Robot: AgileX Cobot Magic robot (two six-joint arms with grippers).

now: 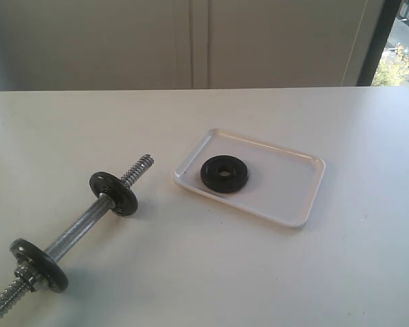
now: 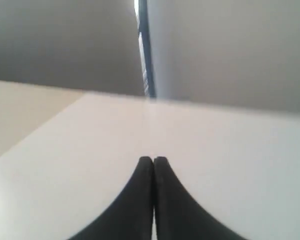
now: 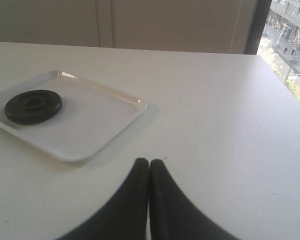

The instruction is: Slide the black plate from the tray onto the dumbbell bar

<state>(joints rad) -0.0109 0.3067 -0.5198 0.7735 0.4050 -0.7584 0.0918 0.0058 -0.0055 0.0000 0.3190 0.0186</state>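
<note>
I see the white tabletop (image 1: 259, 272) carrying everything. The bar (image 1: 78, 231) lies on it at the left with two discs (image 1: 113, 193) threaded on, well apart from the tray (image 1: 286, 187) near the middle. The plate (image 1: 224, 174) lies flat in the tray's left half. My left hand (image 2: 153, 161) and right hand (image 3: 149, 162) are both clenched, tips touching, grasping nothing.
</note>
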